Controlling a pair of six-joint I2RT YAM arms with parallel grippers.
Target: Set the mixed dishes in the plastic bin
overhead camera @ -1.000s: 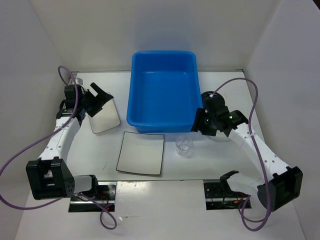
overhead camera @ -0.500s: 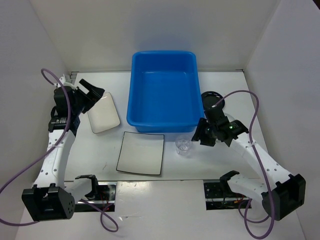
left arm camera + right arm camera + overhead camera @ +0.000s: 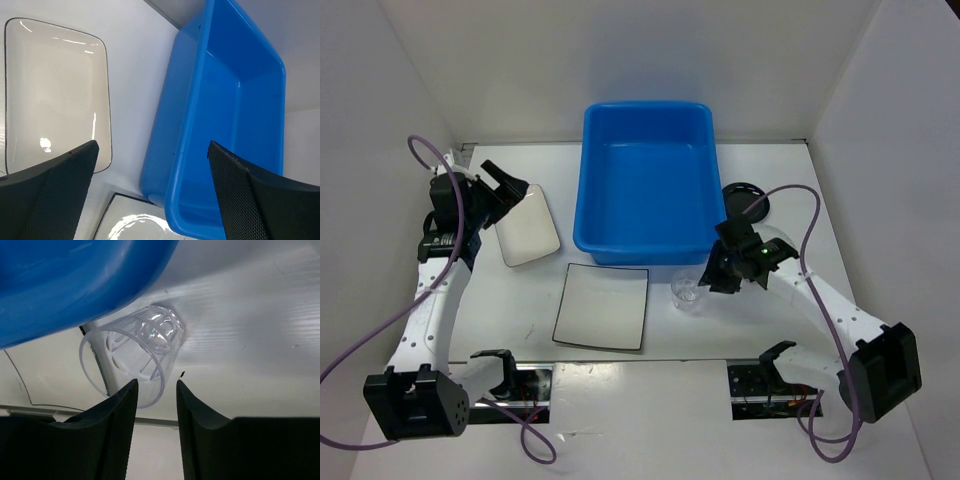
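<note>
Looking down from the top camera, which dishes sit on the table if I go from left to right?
white rounded plate → flat square plate with dark rim → small clear cup → small black round plate

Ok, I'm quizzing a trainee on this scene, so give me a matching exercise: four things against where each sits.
1 plastic bin
2 small clear cup
3 small black round plate
4 flat square white plate

a right of the bin
b left of the cup
c back, middle
d by the bin's near right corner

Pairs: 1-c, 2-d, 3-a, 4-b
</note>
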